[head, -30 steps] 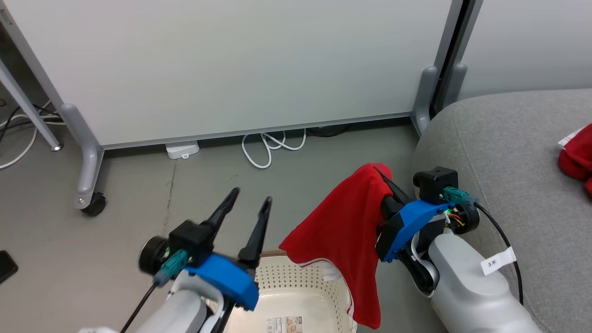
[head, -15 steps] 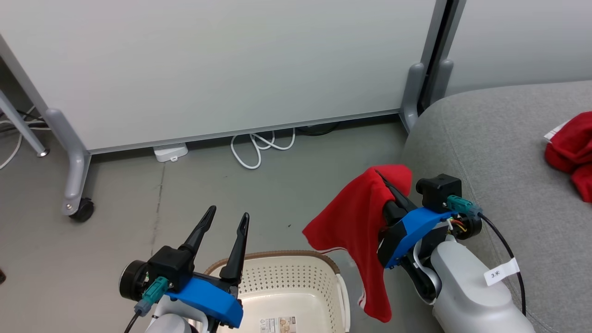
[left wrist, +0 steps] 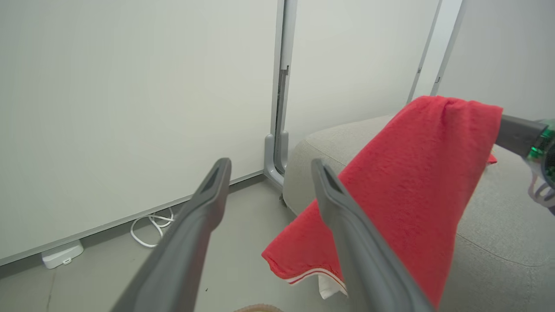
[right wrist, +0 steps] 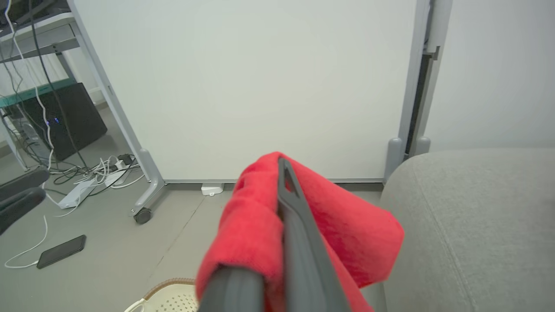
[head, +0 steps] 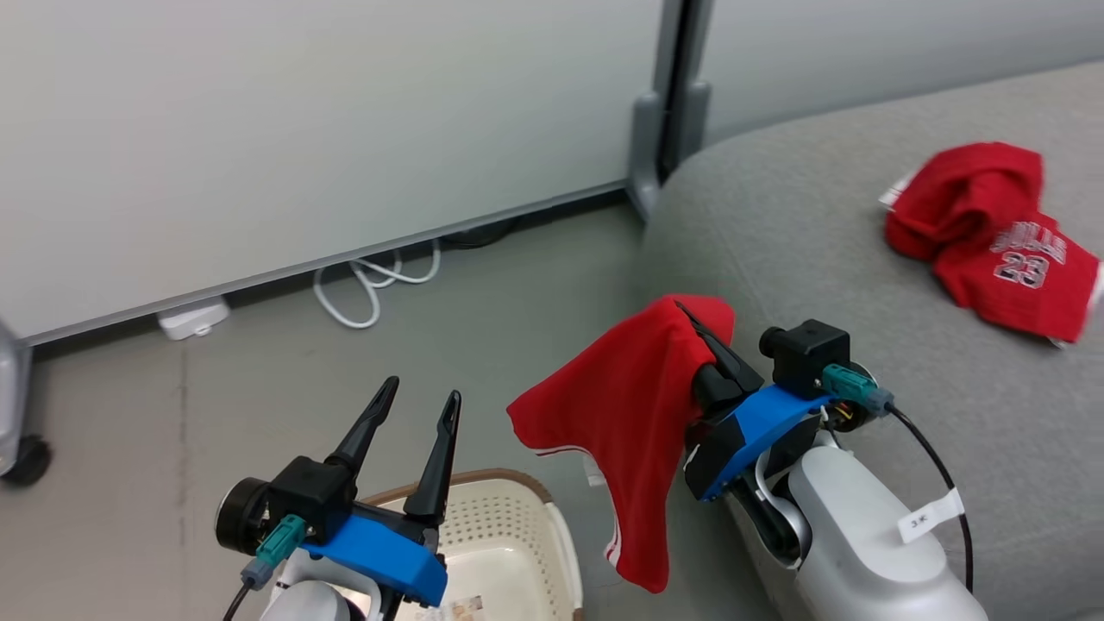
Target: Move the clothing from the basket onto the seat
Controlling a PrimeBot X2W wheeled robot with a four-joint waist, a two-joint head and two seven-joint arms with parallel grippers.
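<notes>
My right gripper (head: 694, 317) is shut on the red shorts (head: 630, 414), which drape over its fingers and hang with white trim at the hem, just off the left edge of the grey seat (head: 776, 216). The red jersey (head: 992, 241), printed with 23, lies crumpled on the seat at the far right. My left gripper (head: 423, 388) stands open and holds nothing above the cream basket (head: 526, 492), whose brown rim shows at the bottom. In the right wrist view the shorts (right wrist: 247, 225) wrap my shut gripper (right wrist: 282, 162). The left wrist view shows my open gripper (left wrist: 269, 167) beside the shorts (left wrist: 412, 173).
A white wheeled partition (head: 302, 129) stands behind, with a white cable (head: 371, 285) and power block (head: 194, 317) on the grey floor. A phone (right wrist: 60, 251), more cables and a caster (right wrist: 142, 215) lie on the left in the right wrist view.
The head camera has swung right, bringing more of the seat and the whole jersey into view. The right gripper still holds the shorts beside the seat; the left gripper stays open over the basket.
</notes>
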